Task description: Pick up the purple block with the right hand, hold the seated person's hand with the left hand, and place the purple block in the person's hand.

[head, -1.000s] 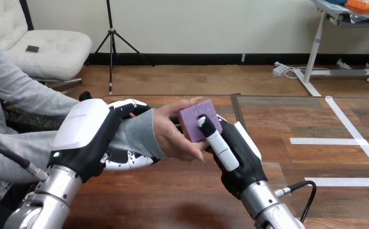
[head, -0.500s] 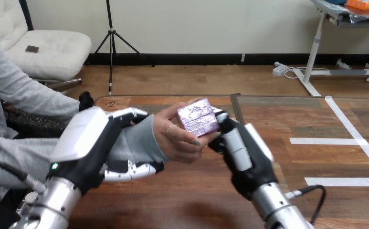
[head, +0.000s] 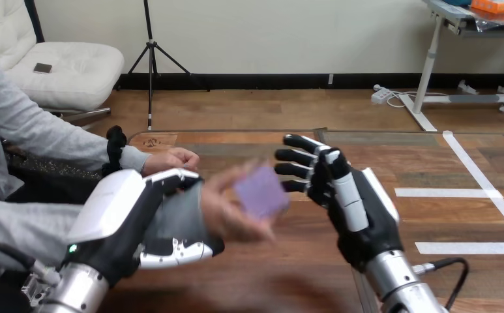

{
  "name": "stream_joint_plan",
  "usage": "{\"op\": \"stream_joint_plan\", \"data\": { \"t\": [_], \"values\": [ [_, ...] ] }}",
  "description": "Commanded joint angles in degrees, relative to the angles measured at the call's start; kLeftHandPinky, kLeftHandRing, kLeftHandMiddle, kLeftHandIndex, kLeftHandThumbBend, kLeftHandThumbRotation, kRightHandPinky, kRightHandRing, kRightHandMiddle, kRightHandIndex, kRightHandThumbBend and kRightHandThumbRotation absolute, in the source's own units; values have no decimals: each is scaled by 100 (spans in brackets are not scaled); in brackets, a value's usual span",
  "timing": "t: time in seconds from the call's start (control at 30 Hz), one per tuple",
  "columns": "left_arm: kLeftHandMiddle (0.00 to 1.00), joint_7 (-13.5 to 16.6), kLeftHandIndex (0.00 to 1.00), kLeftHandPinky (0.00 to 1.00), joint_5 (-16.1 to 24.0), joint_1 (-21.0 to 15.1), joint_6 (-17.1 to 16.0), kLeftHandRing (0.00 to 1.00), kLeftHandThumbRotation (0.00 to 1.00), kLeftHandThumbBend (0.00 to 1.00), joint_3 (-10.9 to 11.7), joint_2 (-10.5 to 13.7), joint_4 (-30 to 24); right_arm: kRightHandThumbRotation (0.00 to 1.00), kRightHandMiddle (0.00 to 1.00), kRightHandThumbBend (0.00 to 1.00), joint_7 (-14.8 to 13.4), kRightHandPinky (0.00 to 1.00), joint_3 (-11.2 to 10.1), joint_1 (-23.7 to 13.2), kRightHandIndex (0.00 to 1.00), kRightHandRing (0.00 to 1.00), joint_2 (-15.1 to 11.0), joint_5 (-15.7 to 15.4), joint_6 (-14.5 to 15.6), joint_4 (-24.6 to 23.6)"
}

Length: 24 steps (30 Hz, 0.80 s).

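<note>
Purple block lay in the person's hand, mid-worktop. Right robot hand just right of it, fingers spread, empty. Left robot hand wrapped round the person's wrist. Best draw right hand off slowly, w/o knocking block.

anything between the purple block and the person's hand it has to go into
Nothing visible. The purple block already lies in the person's hand. The left hand is curled round the person's wrist; the right hand is open, apart from the block and right of it.

Bare table rightward (left hand opposite)
</note>
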Motion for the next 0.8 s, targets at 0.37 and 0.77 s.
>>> {"op": "stream_joint_plan", "data": {
  "t": [0.37,0.77],
  "values": [
    [75,7,72,57,-338,101,-36,71,37,79,193,-127,-387,89,76,96,-86,66,-177,-104,77,73,41,45,-141,-264],
    [77,27,73,58,-882,201,-201,72,43,81,381,-211,-322,87,77,96,0,67,-273,-84,78,74,23,170,-144,-211]
  ]
}}
